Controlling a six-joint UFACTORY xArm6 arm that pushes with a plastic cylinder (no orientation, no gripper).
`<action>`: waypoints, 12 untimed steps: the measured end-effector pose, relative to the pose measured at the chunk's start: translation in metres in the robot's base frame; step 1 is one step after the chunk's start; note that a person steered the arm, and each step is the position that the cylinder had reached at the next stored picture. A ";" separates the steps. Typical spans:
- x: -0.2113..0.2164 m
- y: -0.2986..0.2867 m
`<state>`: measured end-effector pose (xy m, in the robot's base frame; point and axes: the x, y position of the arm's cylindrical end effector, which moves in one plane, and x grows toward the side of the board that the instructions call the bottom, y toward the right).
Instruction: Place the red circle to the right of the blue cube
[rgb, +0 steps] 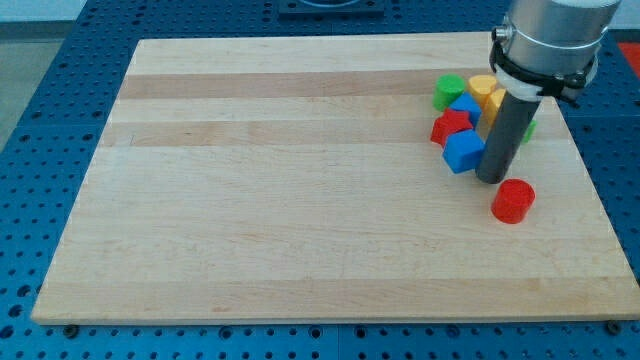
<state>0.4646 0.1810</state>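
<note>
The red circle (513, 200) lies alone on the wooden board (300, 200), at the view's right and below the cluster of blocks. The blue cube (464, 151) sits at the bottom of that cluster, up and to the left of the red circle. My tip (492, 179) stands on the board between them, just right of the blue cube and just up-left of the red circle. The rod hides part of the cluster behind it.
The cluster at the view's upper right also holds a red block (449, 126), a second blue block (465, 105), a green block (449, 91), a yellow block (484, 89) and a green piece (528, 128) behind the rod. The board's right edge is close.
</note>
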 end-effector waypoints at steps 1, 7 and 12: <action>0.023 0.000; 0.103 0.012; 0.063 0.037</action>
<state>0.5274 0.2179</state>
